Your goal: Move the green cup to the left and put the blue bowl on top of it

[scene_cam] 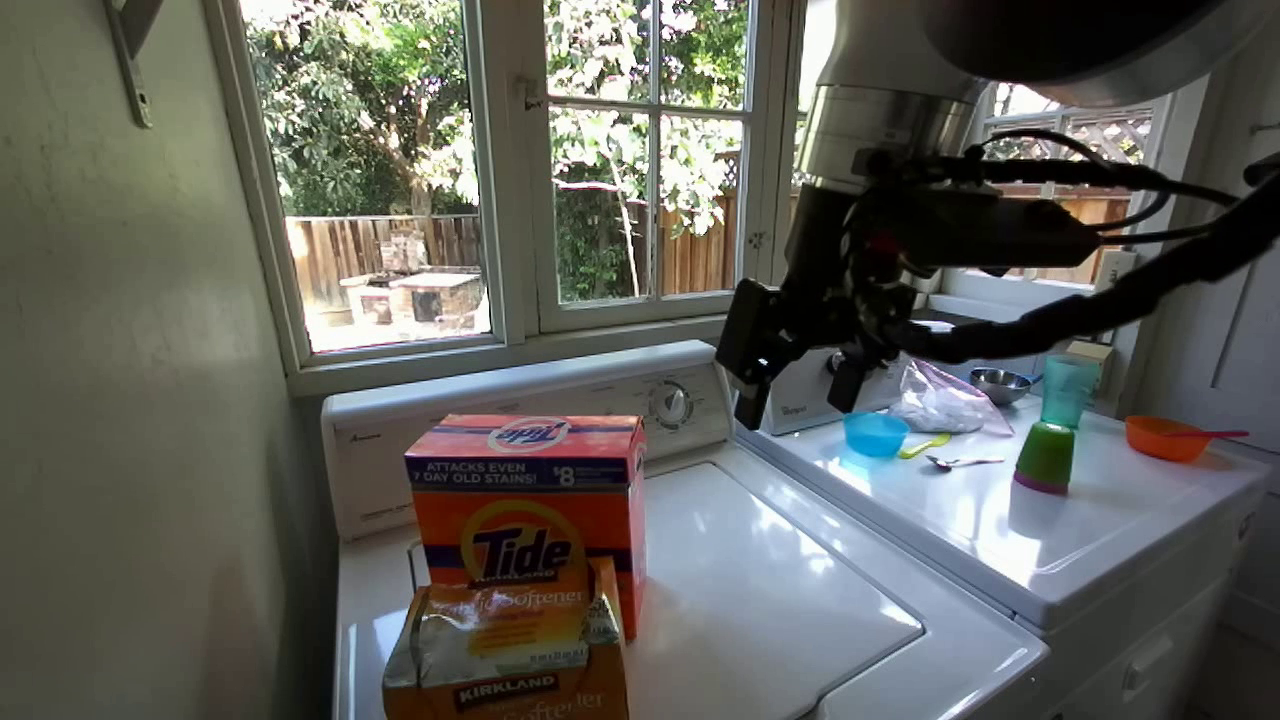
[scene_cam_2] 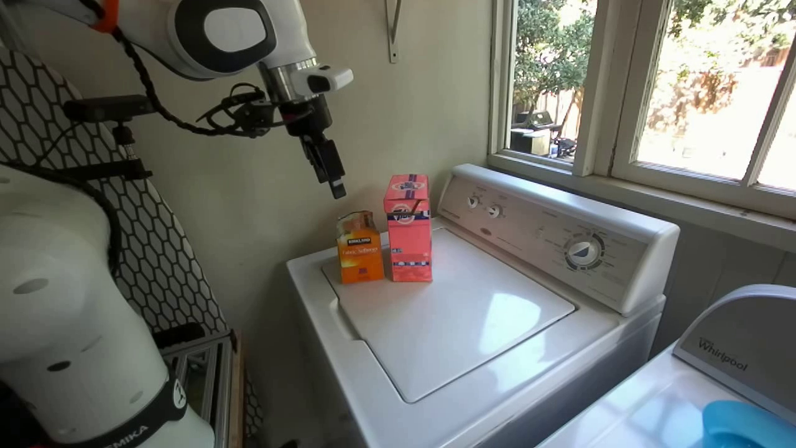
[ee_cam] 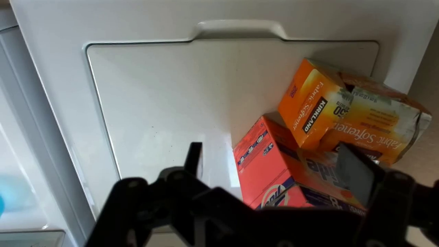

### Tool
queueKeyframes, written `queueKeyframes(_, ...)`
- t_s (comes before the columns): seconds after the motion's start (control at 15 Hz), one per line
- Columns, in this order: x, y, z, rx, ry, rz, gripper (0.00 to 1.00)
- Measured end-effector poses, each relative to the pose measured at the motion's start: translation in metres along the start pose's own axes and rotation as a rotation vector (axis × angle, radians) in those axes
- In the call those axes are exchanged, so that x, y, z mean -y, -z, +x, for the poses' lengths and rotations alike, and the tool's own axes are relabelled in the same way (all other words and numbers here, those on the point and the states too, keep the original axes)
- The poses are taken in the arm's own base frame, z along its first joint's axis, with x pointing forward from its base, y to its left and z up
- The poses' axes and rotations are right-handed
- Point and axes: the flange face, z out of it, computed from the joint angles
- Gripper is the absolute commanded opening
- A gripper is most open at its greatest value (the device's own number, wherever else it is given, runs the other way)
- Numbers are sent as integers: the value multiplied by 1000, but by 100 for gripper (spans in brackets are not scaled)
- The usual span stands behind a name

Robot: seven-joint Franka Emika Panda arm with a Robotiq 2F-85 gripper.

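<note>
The green cup (scene_cam: 1046, 452) stands on the right-hand white machine in an exterior view, wider toward the bottom, with a pinkish strip at its lower edge. The blue bowl (scene_cam: 876, 435) sits farther back on the same machine, left of the cup and apart from it. The bowl also shows cut off at the corner of an exterior view (scene_cam_2: 746, 426). My gripper (scene_cam: 800, 393) is in the air above the washer, away from both. In the wrist view my gripper (ee_cam: 274, 164) has its fingers wide apart with nothing held. The cup is out of the wrist view.
A Tide box (scene_cam_2: 410, 242) and a Kirkland softener box (scene_cam_2: 360, 252) stand on the washer below my gripper. Near the cup are a teal cup (scene_cam: 1068, 392), an orange bowl (scene_cam: 1160, 438), a plastic bag (scene_cam: 940, 405), a metal bowl (scene_cam: 998, 384) and a spoon (scene_cam: 965, 462).
</note>
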Motion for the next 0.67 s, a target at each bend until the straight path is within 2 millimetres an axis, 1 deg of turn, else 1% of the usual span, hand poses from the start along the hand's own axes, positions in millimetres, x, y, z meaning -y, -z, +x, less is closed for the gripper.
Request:
queueKeyframes(0.07, -3, 3, 4, -22, -22, -3, 100)
queueKeyframes(0.2, -17, 10, 15, -73, -81, -30, 100)
queueKeyframes(0.47, -63, 21, 30, -153, -204, -142, 100)
queueKeyframes(0.67, -97, 28, 37, -191, -319, -213, 100)
